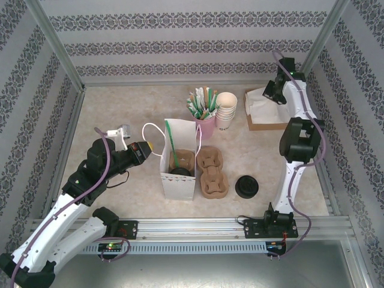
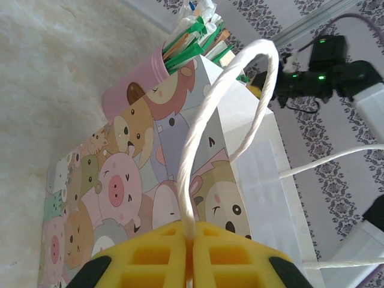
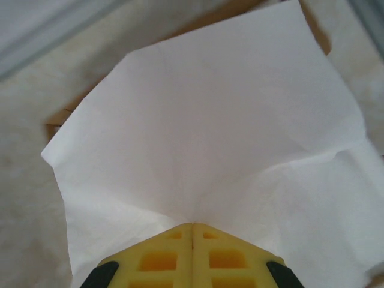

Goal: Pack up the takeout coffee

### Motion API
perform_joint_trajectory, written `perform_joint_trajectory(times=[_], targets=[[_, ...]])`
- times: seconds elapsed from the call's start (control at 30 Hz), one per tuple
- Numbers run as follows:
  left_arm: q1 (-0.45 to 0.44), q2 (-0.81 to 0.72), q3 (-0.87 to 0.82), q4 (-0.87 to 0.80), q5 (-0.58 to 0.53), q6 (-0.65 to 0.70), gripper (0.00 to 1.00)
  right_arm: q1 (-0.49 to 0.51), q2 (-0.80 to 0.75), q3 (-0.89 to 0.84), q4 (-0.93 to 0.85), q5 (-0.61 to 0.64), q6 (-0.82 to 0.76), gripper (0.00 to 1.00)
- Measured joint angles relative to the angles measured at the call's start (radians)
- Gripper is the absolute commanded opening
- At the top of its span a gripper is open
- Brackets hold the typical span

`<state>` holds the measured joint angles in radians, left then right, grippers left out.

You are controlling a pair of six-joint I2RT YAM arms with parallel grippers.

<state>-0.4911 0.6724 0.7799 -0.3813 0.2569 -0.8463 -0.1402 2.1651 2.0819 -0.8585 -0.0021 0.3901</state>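
Patterned wallpaper on three sides and a pale marbled table (image 1: pixel 120 108) below, and at its centre the white paper bag (image 1: pixel 179 180) stands upright and open. In the left wrist view its side is printed with cartoon animals. The left gripper (image 2: pixel 191 233) comes in from the bag's left, its yellow fingers pressed together on the bag's rope handle (image 2: pixel 201 132), which loops up from the pinch. Down inside the bag sits a brown holder with a dark-lidded cup (image 1: pixel 179 171), and a green straw (image 1: pixel 170 143) leans out of the top. Just right of the bag, touching it or nearly so, lies a cardboard cup carrier (image 1: pixel 212 174), with a loose black lid (image 1: pixel 246 186) further right. Behind stand a pink cup of straws (image 1: pixel 204 125) and a stack of paper cups (image 1: pixel 226 111). At the far right corner, the right gripper (image 3: pixel 192 227) is clamped on a white napkin (image 3: pixel 210 132) over the brown box (image 1: pixel 267 125).
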Motion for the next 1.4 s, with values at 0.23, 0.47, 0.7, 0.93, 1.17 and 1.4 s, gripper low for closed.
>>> perform_joint_trajectory(times=[0.23, 0.47, 0.7, 0.93, 1.17, 1.4], targets=[[0.0, 0.0, 0.0, 0.0, 0.0, 0.0, 0.1, 0.032, -0.239, -0.059, 0.022, -0.019, 0.0, 0.0], [0.0, 0.0, 0.0, 0.0, 0.0, 0.0, 0.1, 0.106, -0.417, -0.108, 0.03, -0.033, -0.001, 0.0], [0.0, -0.001, 0.0, 0.0, 0.004, 0.0, 0.1, 0.129, -0.474, -0.16, 0.048, -0.028, -0.004, 0.0], [0.0, -0.02, 0.002, 0.0, 0.004, 0.0, 0.1, 0.117, -0.419, -0.173, 0.036, -0.019, -0.005, 0.0], [0.0, -0.029, 0.004, 0.0, 0.004, 0.0, 0.1, 0.179, -0.479, -0.121, -0.002, 0.018, -0.04, 0.0], [0.0, -0.028, 0.012, -0.002, 0.004, 0.002, 0.1, 0.375, -0.727, -0.101, -0.013, 0.092, -0.083, 0.0]])
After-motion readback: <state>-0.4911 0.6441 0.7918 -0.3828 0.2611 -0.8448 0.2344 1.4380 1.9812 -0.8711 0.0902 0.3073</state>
